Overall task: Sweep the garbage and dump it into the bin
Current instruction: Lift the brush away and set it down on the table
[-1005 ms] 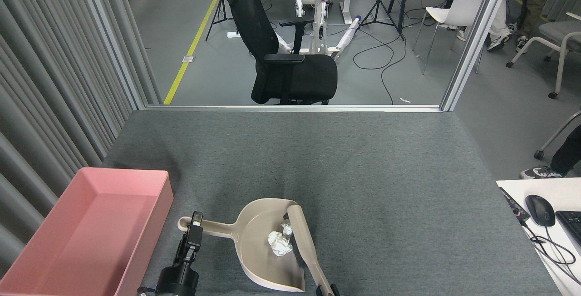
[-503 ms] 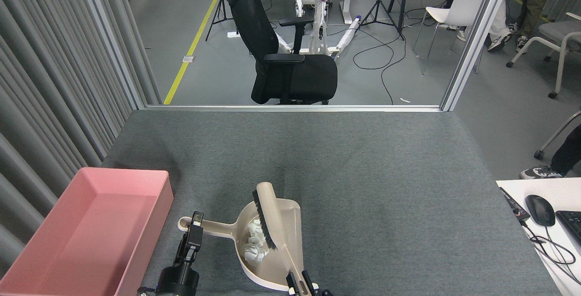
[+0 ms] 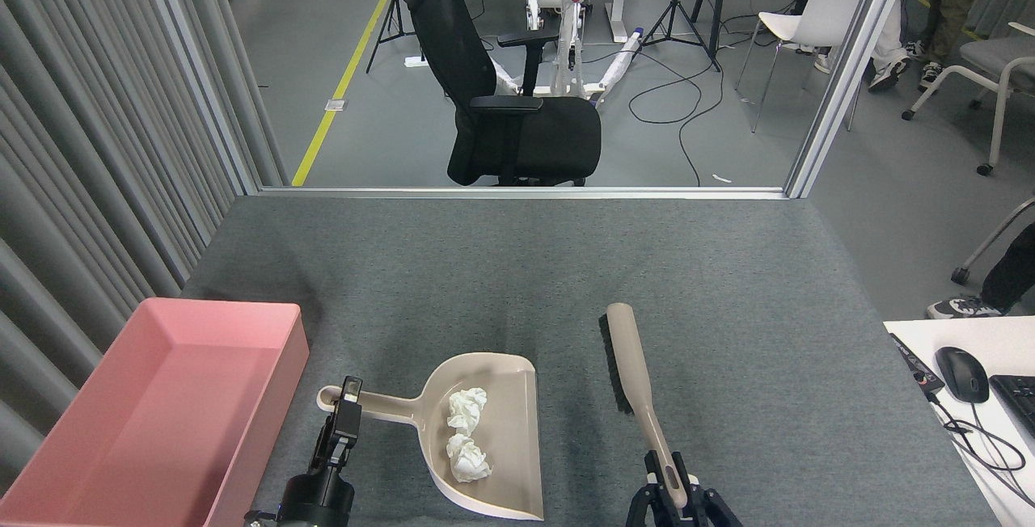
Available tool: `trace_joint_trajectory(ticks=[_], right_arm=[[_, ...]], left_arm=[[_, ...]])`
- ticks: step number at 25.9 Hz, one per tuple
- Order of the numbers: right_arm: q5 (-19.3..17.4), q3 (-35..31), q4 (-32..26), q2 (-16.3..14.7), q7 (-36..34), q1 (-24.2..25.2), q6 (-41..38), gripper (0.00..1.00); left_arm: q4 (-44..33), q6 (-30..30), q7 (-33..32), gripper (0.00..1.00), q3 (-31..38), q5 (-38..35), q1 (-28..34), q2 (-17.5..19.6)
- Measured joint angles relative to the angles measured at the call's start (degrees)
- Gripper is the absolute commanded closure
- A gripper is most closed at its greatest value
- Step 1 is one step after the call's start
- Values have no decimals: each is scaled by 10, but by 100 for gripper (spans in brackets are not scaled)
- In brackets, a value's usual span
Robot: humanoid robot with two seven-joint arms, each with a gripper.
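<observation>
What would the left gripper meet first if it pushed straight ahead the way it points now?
The left gripper points away from the robot, closed on the dustpan handle. Straight ahead I see only bare grey table, so the way looks free, though depth is hard to judge.

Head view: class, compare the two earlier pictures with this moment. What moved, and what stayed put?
The right gripper carried the brush out of the dustpan to the right, leaving both tissue wads pushed deeper inside. The left gripper stays on the dustpan handle; the pink bin has not moved.
</observation>
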Motion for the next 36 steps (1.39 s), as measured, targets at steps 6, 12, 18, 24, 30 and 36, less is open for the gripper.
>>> trace_joint_trajectory(ticks=[6, 12, 18, 24, 30, 36], right_arm=[[-24, -67, 21, -69, 18, -1, -23, 100], [-37, -162, 46, -92, 20, -1, -84, 100], [-37, -200, 71, -96, 27, -14, -118, 100], [-38, -204, 107, -111, 28, -28, -131, 99], [-39, -205, 120, -113, 24, -30, -140, 57], [-44, -210, 121, -107, 18, -29, -146, 4]], left_arm=[[0, 0, 0, 62, 0, 0, -2, 0], [0, 0, 0, 62, 0, -3, -3, -1], [0, 0, 0, 62, 0, -4, -3, -1], [0, 0, 0, 61, 0, -4, -3, 0], [1, 0, 0, 59, 0, -4, -3, 0], [1, 0, 0, 56, 0, -4, -3, 0]])
